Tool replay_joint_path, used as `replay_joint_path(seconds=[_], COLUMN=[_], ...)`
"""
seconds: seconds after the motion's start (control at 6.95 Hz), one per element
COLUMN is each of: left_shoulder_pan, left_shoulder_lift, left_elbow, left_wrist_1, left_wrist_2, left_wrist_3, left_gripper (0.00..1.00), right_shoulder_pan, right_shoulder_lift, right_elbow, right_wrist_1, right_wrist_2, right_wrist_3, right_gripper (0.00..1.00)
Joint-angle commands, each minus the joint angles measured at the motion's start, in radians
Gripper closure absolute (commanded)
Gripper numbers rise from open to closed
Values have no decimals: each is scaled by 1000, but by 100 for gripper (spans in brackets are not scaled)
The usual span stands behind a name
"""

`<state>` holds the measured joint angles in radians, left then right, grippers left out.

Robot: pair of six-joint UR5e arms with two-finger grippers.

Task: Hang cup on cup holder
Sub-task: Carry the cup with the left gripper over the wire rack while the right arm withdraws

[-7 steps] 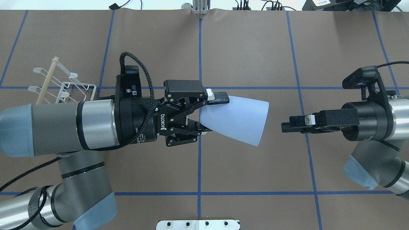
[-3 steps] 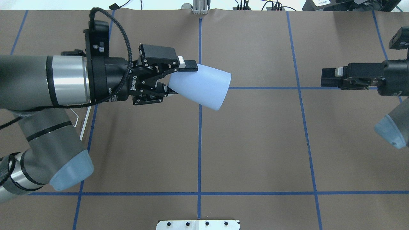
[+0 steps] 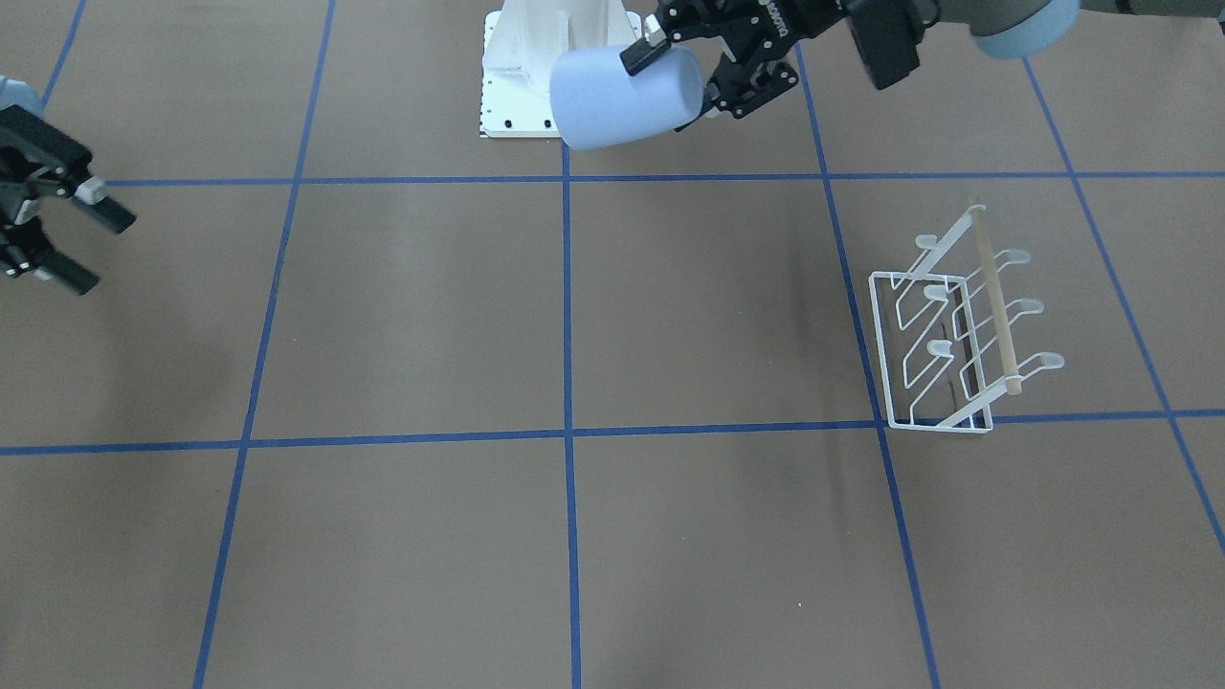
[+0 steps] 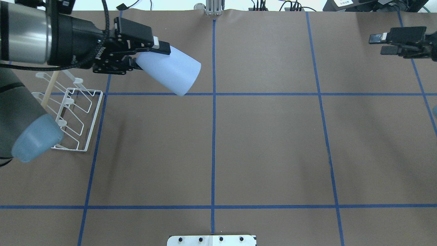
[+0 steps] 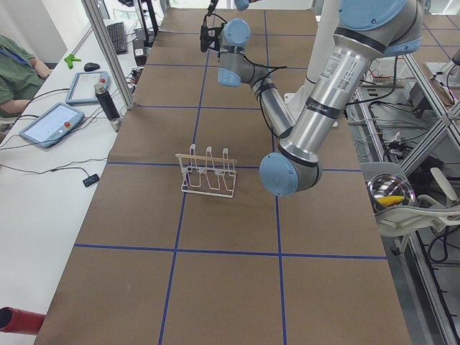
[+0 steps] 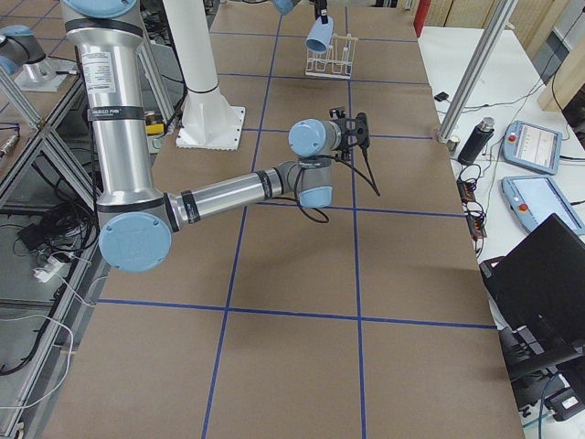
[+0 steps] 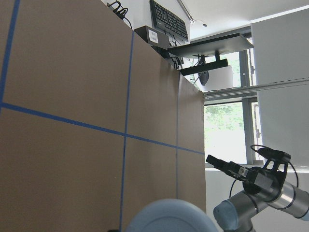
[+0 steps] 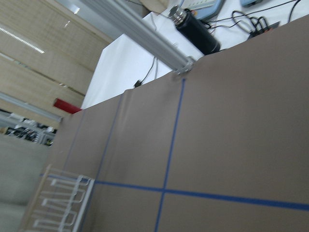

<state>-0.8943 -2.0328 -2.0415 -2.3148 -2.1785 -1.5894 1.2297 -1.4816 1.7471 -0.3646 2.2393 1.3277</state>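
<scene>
The pale blue cup (image 4: pixel 172 70) is held by its base end in my left gripper (image 4: pixel 149 57), shut on it. It hangs high above the table, tilted, with its mouth pointing right. It also shows in the front view (image 3: pixel 617 96) and at the bottom of the left wrist view (image 7: pixel 169 217). The white wire cup holder (image 4: pixel 76 116) with its wooden rod stands on the table at the left, below and left of the cup, with nothing on its prongs (image 3: pixel 947 335). My right gripper (image 4: pixel 379 44) is open and empty at the far right.
My left arm's elbow (image 4: pixel 34 143) hangs over the rack's left side in the overhead view. The robot's white base plate (image 4: pixel 211 240) sits at the near edge. Blue tape lines cross the brown table. An operator (image 5: pixel 14 72) and tablets are beside the table.
My left arm has carried the cup left and away from the robot, to beside the rack. My right gripper has drawn back to the far right corner.
</scene>
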Motion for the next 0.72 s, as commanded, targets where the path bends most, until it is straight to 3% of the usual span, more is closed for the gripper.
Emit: replay_joint_path(seconds=[0.0,0.14,0.29,0.58], left_shoulder_pan=[-112,-171,-213,-248], left_shoulder_lift=[87,94,94,92], left_elbow=[-69,-84,-109,-182], left_wrist_1=[162,261,393,761], left_wrist_2=[-55,-53,-55,-40], left_wrist_3=[228,327,480,819], left_gripper=[100,100,100,100], right_shoulder_pan=[85,109,134,166], right_shoulder_lift=[-9,-3,-5,-3], right_elbow=[2,-3,2,38], right_wrist_1=[-330,-475,-591,-869], right_wrist_2=[-228,-313,-343,-267], right_wrist_3=[-287,-594,-825,-1012], right_gripper=[0,0,0,0])
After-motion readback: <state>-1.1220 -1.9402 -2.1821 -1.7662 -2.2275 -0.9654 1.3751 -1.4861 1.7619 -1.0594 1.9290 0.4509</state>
